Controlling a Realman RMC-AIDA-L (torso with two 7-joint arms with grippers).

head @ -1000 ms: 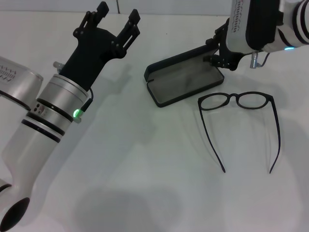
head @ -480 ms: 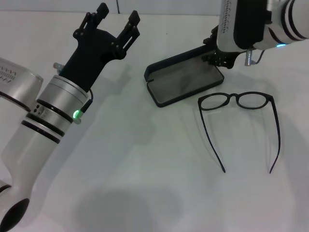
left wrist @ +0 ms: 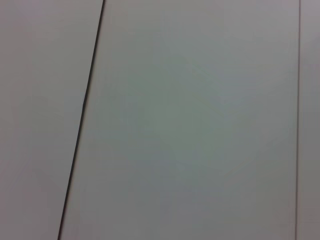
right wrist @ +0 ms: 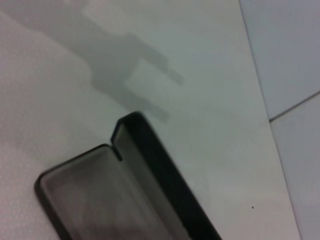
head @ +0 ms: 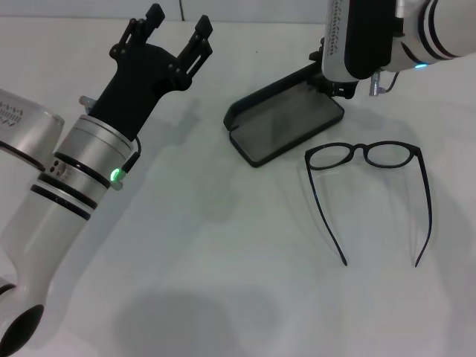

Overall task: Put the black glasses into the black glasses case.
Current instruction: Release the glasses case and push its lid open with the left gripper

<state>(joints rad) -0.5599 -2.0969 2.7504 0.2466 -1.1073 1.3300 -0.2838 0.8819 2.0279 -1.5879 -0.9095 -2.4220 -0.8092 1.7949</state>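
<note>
Light, springy, fragile black glasses (head: 366,155) at right center; best pinched at bridge. Left gripper (head: 178,31) spread, upper left. Right gripper's jaws: cannot tell.

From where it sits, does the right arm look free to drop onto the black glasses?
Probably yes. The black glasses lie open on the bare table with nothing over them; the right gripper is at the black glasses case, just behind them.

Two arms out, one raised, one reaching in.
Left gripper (head: 177,31) hangs raised with fingers spread; right gripper (head: 336,83) reaches low, its fingers apparently hidden.
</note>
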